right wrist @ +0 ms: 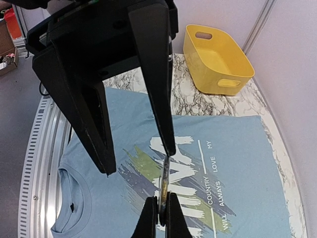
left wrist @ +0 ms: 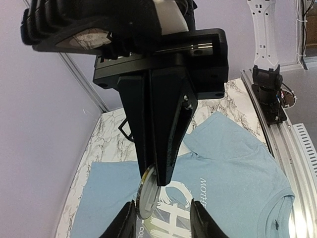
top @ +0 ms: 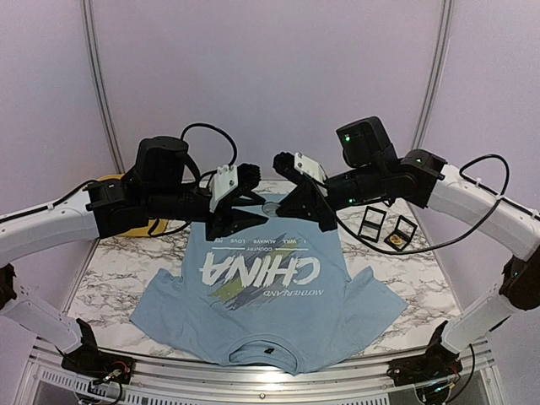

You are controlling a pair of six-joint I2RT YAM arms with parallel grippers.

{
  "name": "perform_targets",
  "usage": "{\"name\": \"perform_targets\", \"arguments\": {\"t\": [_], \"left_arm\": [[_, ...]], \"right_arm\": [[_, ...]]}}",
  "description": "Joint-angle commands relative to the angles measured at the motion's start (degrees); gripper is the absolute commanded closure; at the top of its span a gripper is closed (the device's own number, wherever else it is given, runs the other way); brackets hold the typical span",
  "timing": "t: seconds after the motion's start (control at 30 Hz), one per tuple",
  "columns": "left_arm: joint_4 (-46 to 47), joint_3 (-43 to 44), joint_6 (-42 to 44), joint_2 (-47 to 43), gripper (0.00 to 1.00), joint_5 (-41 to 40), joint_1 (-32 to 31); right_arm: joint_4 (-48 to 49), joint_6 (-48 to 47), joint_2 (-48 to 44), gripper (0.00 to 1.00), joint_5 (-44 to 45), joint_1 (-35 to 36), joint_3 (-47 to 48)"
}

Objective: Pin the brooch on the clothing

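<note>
The light blue T-shirt (top: 270, 308) with white "CHINA" lettering lies flat on the marble table, collar toward the near edge. Both grippers meet in the air above its far hem. My right gripper (right wrist: 161, 214) is shut on the brooch (right wrist: 164, 188), a round silvery disc seen edge-on. In the left wrist view the brooch (left wrist: 147, 194) hangs between my left gripper's (left wrist: 163, 222) open fingers, which stand apart on either side of it. In the top view the brooch (top: 272, 205) sits between the left gripper (top: 260, 221) and the right gripper (top: 288, 208).
A yellow basket (right wrist: 215, 59) stands at the far left of the table, partly behind the left arm (top: 118, 211). Two open black boxes (top: 386, 226) lie right of the shirt. A metal rail (left wrist: 282, 134) runs along the near edge.
</note>
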Motion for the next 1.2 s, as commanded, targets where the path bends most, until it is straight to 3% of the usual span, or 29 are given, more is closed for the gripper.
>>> {"name": "perform_targets", "arguments": {"t": [0.0,0.17,0.47,0.6,0.77,0.93,1.17], "left_arm": [[-2.4,2.0,-0.1,0.4,0.63,0.8,0.3],[-2.2,2.2,0.5,0.4,0.65,-1.6,0.4],[0.4,4.6,-3.4,2.7,0.81,-1.6,1.1],[0.7,4.8,-4.7,2.8,0.8,1.1,1.1],[0.7,5.3,-5.6,3.4,0.67,2.6,1.1],[0.6,5.4,-5.3,3.4,0.8,2.0,1.1],[0.7,5.4,-5.7,3.3,0.82,2.7,1.1]], "right_arm": [[2.7,-0.3,-2.3,1.0,-1.2,0.3,2.1],[2.7,-0.2,-2.2,1.0,-2.0,0.4,2.1],[3.0,-0.6,-1.9,1.0,-3.6,0.7,2.0],[2.6,-0.9,-1.7,1.0,-3.0,0.8,1.7],[2.1,-1.1,-1.0,1.0,-2.7,0.8,1.9],[2.5,-1.2,-1.0,1.0,-3.1,0.7,2.0],[2.1,-1.3,-0.9,1.0,-3.1,0.8,1.9]]}}
